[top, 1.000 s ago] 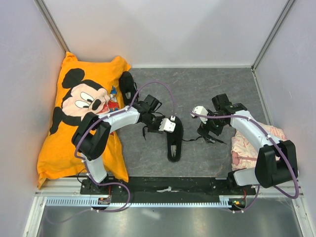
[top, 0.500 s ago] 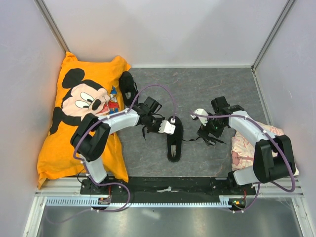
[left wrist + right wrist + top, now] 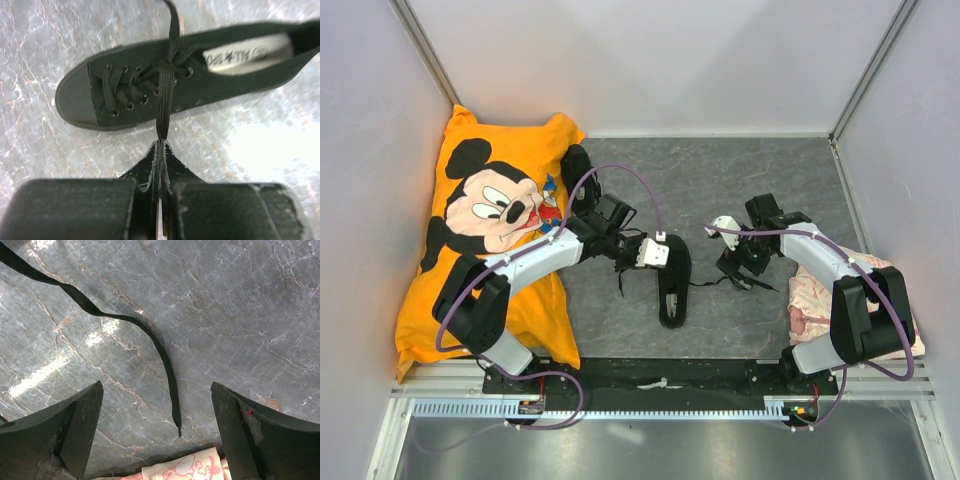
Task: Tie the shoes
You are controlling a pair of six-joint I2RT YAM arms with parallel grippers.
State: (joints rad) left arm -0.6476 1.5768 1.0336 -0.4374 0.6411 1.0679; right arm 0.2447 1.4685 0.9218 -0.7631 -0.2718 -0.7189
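One black shoe [image 3: 672, 287] lies on the grey floor in the middle, its toe pointing to the far wall. A second black shoe [image 3: 578, 170] rests against the pillow's edge. My left gripper [image 3: 624, 262] sits just left of the middle shoe. In the left wrist view it is shut [image 3: 160, 143] on a flat black lace [image 3: 165, 97] that runs taut from the eyelets of the shoe [image 3: 125, 85]. My right gripper [image 3: 738, 268] hovers right of that shoe, open [image 3: 157, 410]. The other lace [image 3: 150, 342] lies slack on the floor between its fingers [image 3: 75, 425], untouched.
An orange Mickey Mouse pillow [image 3: 485, 235] fills the left side. A pale cloth with pink print [image 3: 820, 295] lies by the right wall, its edge showing under the right gripper [image 3: 185, 467]. Grey walls close in the floor on three sides.
The left gripper's jaws have shut on the lace, and the left arm's elbow has swung out to the left. The right gripper has barely shifted and stays open.
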